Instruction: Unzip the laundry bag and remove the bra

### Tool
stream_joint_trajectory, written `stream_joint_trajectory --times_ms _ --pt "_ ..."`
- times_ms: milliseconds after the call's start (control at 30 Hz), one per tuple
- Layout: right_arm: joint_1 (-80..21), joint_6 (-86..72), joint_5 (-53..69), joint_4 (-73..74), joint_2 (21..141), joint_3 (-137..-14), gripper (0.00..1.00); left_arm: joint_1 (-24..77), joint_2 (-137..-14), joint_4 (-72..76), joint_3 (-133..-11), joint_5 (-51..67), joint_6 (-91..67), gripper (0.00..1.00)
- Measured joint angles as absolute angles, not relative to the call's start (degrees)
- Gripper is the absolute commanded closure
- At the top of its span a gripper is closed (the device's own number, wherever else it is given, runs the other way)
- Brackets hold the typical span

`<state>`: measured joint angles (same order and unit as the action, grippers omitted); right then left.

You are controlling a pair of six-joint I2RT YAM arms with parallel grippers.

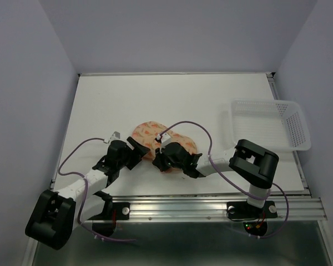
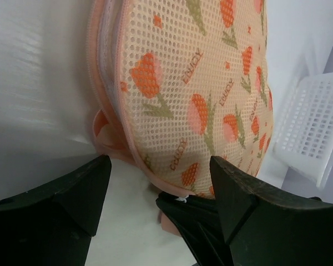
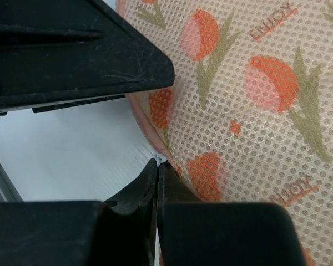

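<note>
The laundry bag, a peach mesh pouch with orange tulips, lies mid-table; it fills the left wrist view and the right wrist view. My left gripper is open at the bag's near left end, its jaws standing either side of the pink zip edge without touching it. My right gripper is shut, its tips pinching a small white zip pull at the bag's seam. This grip also shows in the left wrist view, where the zip pull sits at the tips. The bra is hidden.
A white plastic mesh basket stands at the right of the table, also in the left wrist view. The two grippers are close together at the bag's near end; the left one's finger looms in the right wrist view.
</note>
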<state>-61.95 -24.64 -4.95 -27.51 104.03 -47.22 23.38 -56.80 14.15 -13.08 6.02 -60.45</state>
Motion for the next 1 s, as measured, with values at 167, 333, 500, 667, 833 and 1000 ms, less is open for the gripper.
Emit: stream_joint_trajectory --times_ms 167,333,500,667,833,1000 --pt "-61.95 -25.15 -4.91 -27.59 104.03 -47.22 0.99 23.42 -60.31 19.05 -13.26 5.98 -61.52 0.52" --pt "-61.89 -25.43 -4.93 -27.86 103.83 -46.85 0.99 23.53 -64.45 20.91 -14.72 5.72 -62.08 0.95" --pt "-61.14 -25.52 -5.39 -28.14 100.38 -43.7 0.99 23.83 -66.5 20.82 -17.17 5.74 -61.39 1.0" --pt "-60.16 -25.52 -6.2 -28.8 93.86 -38.54 0.99 23.73 -70.28 20.71 -21.17 6.04 -59.86 1.0" --pt "-60.05 -25.5 -7.53 -27.99 86.5 -32.86 0.99 22.55 -74.19 20.64 -24.67 6.02 -57.34 1.0" --pt "-60.05 -25.5 -7.99 -26.61 82.65 -29.78 0.99 20.51 -80.18 19.57 -30.85 6.09 -53.01 1.0"
